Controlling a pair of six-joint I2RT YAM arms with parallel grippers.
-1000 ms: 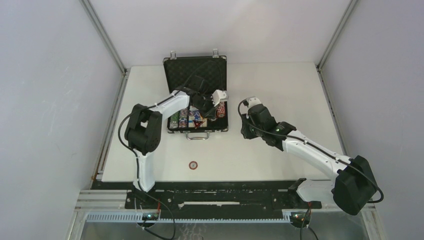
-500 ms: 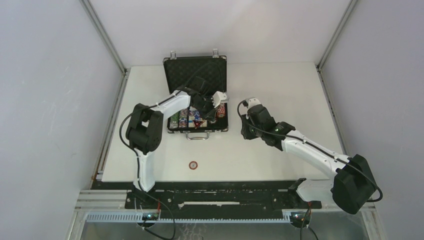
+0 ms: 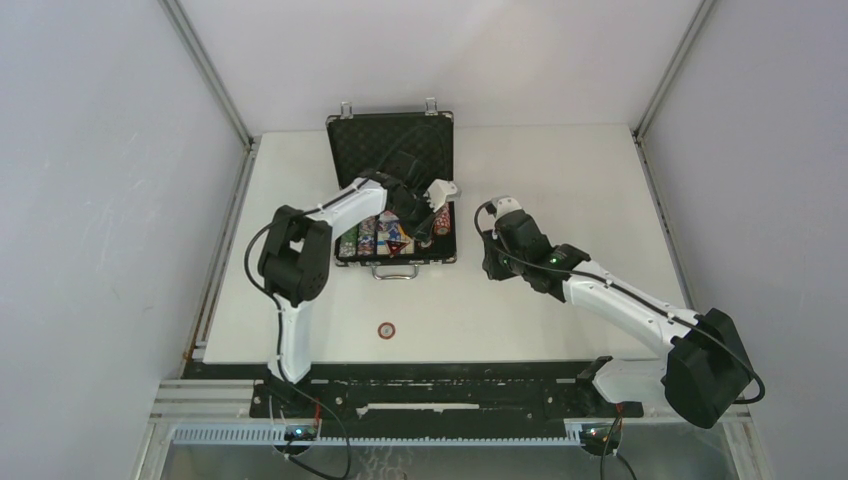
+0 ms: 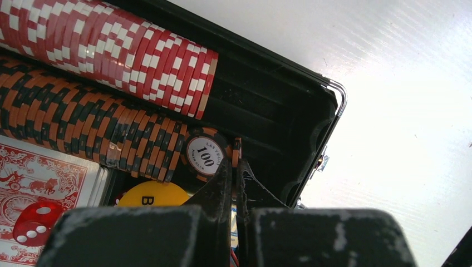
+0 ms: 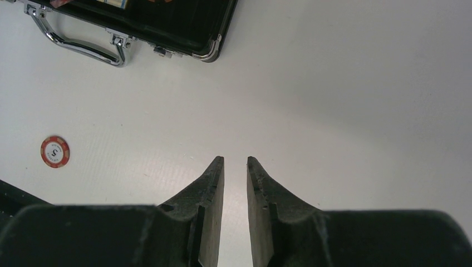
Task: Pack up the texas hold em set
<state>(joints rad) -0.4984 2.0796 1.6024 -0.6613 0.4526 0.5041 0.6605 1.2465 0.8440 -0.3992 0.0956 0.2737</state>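
The black case [image 3: 392, 148] lies open at the table's far middle, lid up. In the left wrist view its tray holds a row of red-and-white chips [image 4: 111, 50], a row of orange-and-black chips [image 4: 83, 128] ending in a "100" chip [image 4: 206, 157], a yellow dealer button [image 4: 153, 194], a red die [image 4: 33, 222] and a red card deck [image 4: 50, 172]. My left gripper [image 4: 235, 164] is inside the tray, shut on an orange-and-black chip [image 4: 237, 149] held edge-on beside the "100" chip. My right gripper [image 5: 235, 161] hovers over bare table, nearly shut and holding nothing.
One red chip [image 3: 386, 329] lies alone on the white table near the front, also in the right wrist view as a red chip [image 5: 55, 151]. The case's metal handle [image 5: 78, 47] faces the arms. Grey walls and aluminium posts enclose the table.
The left arm has shifted slightly over the case, its elbow moving a little right. The right arm has stayed where it was.
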